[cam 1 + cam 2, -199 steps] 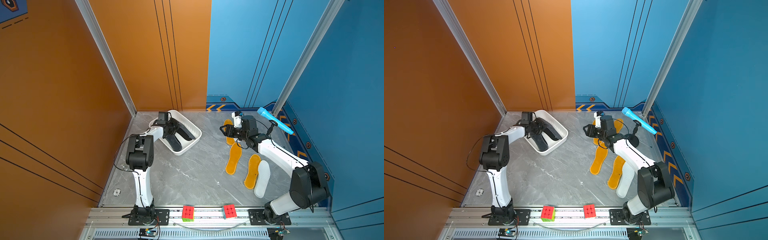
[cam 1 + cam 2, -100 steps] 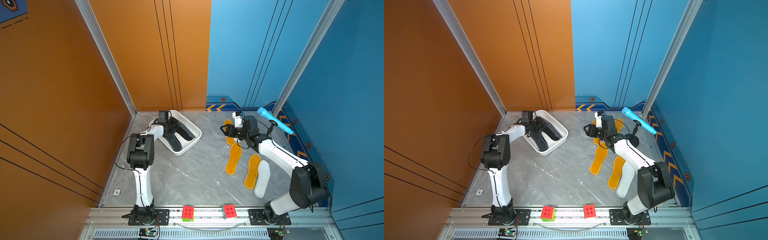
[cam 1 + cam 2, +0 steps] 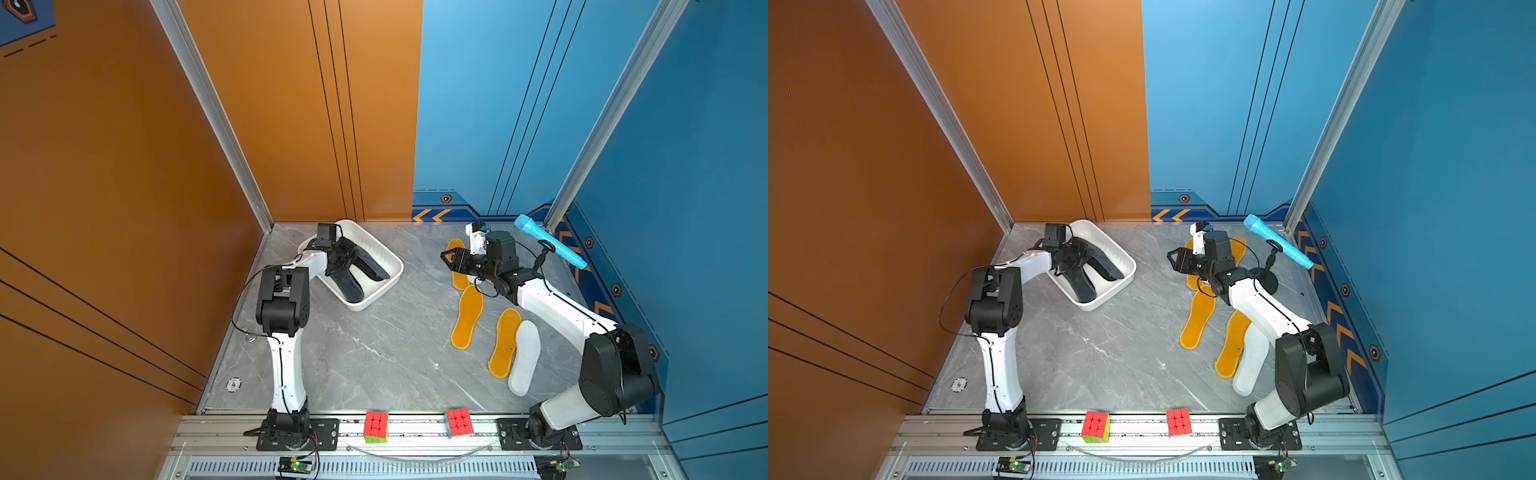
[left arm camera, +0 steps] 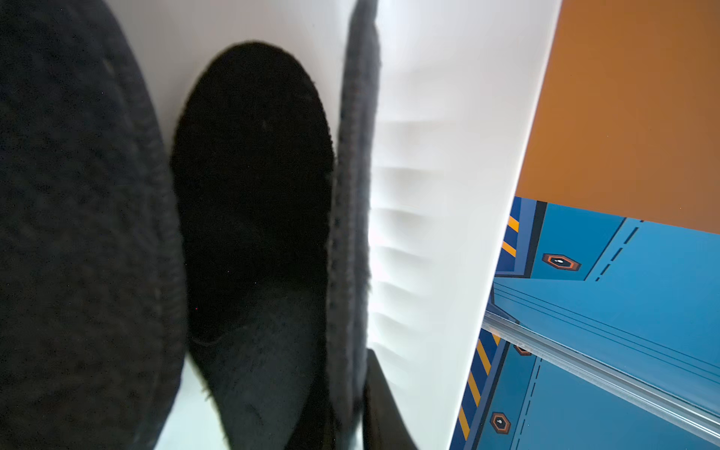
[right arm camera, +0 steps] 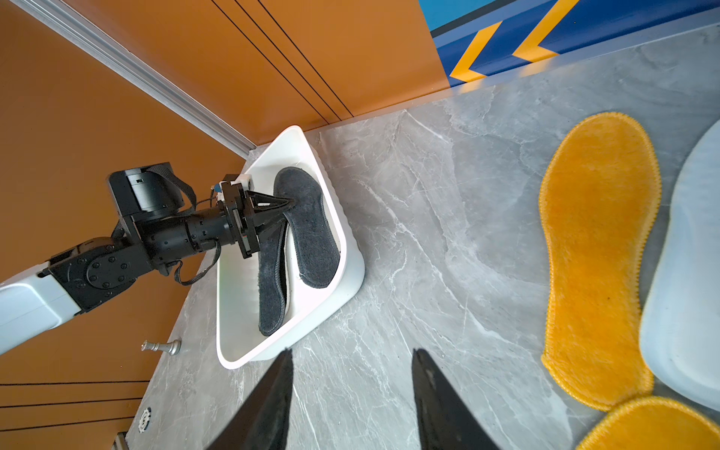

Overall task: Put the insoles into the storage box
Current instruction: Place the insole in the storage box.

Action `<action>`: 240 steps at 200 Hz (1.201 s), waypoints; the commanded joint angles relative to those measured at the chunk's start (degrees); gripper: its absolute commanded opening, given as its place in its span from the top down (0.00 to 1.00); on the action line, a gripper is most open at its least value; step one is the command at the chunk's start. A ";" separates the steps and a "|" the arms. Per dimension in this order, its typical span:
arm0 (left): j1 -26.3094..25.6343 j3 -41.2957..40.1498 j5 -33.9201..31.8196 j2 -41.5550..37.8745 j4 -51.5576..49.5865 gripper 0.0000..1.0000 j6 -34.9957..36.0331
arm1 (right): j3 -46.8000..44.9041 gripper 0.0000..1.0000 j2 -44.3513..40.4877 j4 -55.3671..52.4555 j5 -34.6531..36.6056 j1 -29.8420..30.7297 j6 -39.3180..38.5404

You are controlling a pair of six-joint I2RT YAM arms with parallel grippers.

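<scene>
Hardly anything has moved since the earlier frames. Both arms sit where they were, the left over the box, the right over the loose insoles.

The box is at the far left corner of the table. The left end effector is down inside it. Its tips are close about the edge of a dark grey insole that leans on the ribbed wall. It cannot be told whether it is pinching or has just let go. A black insole and a second dark grey insole lie alongside in the box.

The right end effector hovers toward the far right of the table, spread and holding nothing. The orange insoles lie under and near it, with one partly hidden behind the arm. A white insole lies just beside the orange one closest to the front edge.

Step in hand, by judgement: setting a dark insole into the box, at the point of release. The dark ones look done. Orange and white remain on the table, so less than half is finished.

Next move: the left end effector should spread wider and rise straight out, so the leaning insole is not dragged over the rim. The right must then come down on an orange insole. It is a thin pad flat on a hard top, so an edge grip seems likely. The box is well apart, across the table, and a long carry or a pass to the left arm may be needed.
</scene>
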 commanded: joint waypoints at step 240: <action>-1.12 -2.44 -5.60 -7.98 -8.04 0.19 6.52 | -1.41 0.48 0.45 1.95 -3.42 -1.76 1.47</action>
